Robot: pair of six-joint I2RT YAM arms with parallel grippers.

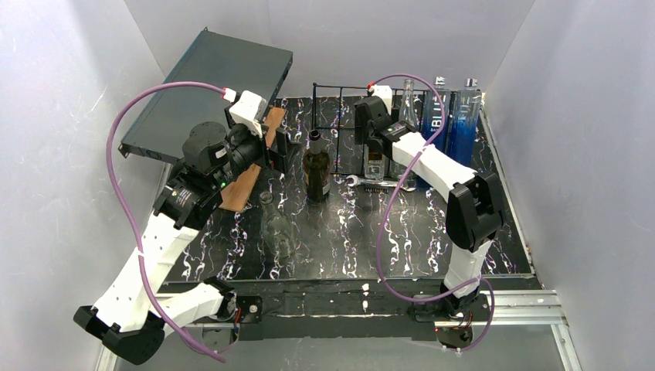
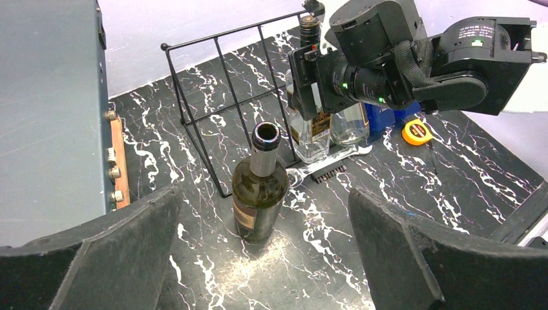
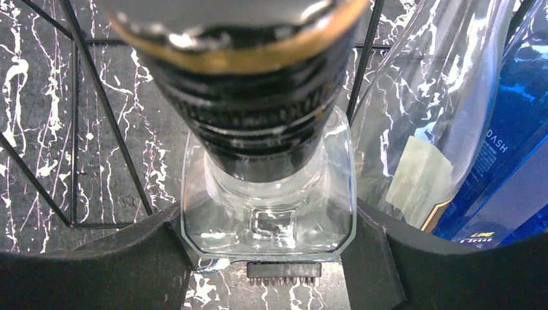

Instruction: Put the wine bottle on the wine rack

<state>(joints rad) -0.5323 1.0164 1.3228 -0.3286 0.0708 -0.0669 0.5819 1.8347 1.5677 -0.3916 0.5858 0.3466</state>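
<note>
The wine bottle (image 1: 317,166) is dark green, uncapped, and stands upright on the black marble table just in front of the wine rack (image 1: 334,104). The left wrist view shows the bottle (image 2: 260,184) beside the rack's black wire frame (image 2: 213,84). My left gripper (image 1: 282,151) is open, left of the bottle; its jaws (image 2: 263,200) stand wide with the bottle beyond them, untouched. My right gripper (image 1: 375,151) is shut on a square clear bottle (image 3: 268,194) with a black cap, standing at the rack, both fingers (image 3: 155,258) pressed to its sides.
A big dark grey flat box (image 1: 208,85) leans at the back left, with a wooden board (image 1: 247,182) below it. A clear glass bottle (image 1: 276,228) sits in the near middle. A tall clear bottle (image 1: 408,104) and two blue bottles (image 1: 463,124) stand at the back right. A yellow tape measure (image 2: 417,131) lies nearby.
</note>
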